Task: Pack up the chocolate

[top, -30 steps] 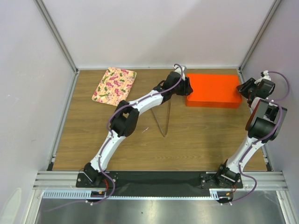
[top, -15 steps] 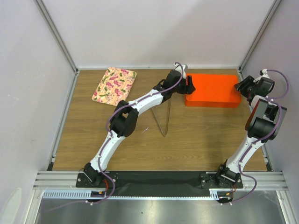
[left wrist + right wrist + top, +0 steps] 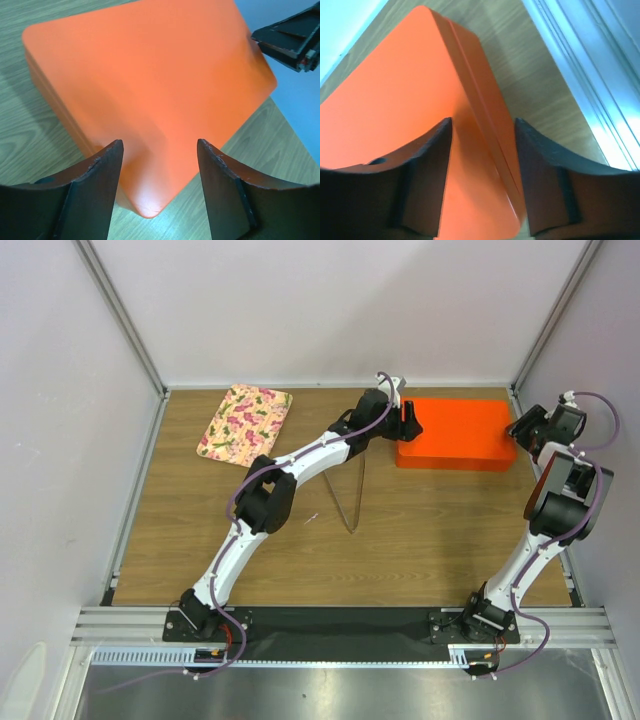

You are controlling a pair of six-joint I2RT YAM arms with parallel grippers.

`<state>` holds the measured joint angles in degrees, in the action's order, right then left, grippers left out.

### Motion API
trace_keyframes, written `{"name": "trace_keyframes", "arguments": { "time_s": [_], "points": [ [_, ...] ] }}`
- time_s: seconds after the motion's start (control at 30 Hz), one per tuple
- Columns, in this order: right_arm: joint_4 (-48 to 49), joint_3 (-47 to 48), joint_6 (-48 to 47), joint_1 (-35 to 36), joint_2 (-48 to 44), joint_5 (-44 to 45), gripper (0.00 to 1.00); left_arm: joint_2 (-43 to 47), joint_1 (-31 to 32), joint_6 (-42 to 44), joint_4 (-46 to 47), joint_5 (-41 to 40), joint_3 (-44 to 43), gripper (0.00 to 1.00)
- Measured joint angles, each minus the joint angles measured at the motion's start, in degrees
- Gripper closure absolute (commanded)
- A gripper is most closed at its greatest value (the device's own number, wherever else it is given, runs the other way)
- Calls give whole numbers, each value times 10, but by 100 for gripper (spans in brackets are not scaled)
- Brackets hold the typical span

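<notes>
The smooth rectangular box (image 3: 457, 433) is plain bright orange, the flat rectangular tray (image 3: 245, 421) left of it is cream with pink flowers and green leaves, and the wooden table (image 3: 420, 530) under it is mid brown with fine darker grain lines.

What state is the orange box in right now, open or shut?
Shut. The lid sits flat over the orange box, its seam running unbroken along the side; no contents show.

Orange box (image 3: 455, 432) shut — inside hidden, left claw (image 3: 159, 145) finger bases cropped at the lower edge
</notes>
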<state>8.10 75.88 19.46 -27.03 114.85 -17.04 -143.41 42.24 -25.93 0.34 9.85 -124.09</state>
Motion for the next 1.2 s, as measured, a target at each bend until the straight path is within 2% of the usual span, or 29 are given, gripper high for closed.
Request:
{"name": "trace_keyframes", "arguments": {
  "time_s": [0.2, 0.33, 0.5, 0.63, 0.7, 0.77, 0.9, 1.2],
  "points": [
    [-9, -8, -7, 16, -44, 32, 62, 0, 1, 1, 13, 13, 0, 34],
    [6, -7, -30, 64, -83, 49, 79, 0, 1, 1, 20, 16, 0, 34],
    [-1, 70, -48, 134, -29, 74, 91, 0, 1, 2, 21, 22, 0, 34],
    [-26, 184, -36, 144, 94, 100, 94, 0, 1, 7, 23, 23, 1, 34],
    [-27, 212, -21, 137, 134, 95, 94, 0, 1, 10, 26, 23, 4, 33],
    [-48, 242, -15, 132, 145, 104, 93, 0, 1, 10, 26, 23, 6, 33],
    [-49, 239, -10, 127, 145, 103, 89, 0, 1, 10, 29, 23, 7, 32],
    [-63, 284, -2, 128, 175, 83, 87, 0, 1, 10, 30, -3, 7, 25]
  ]
}}
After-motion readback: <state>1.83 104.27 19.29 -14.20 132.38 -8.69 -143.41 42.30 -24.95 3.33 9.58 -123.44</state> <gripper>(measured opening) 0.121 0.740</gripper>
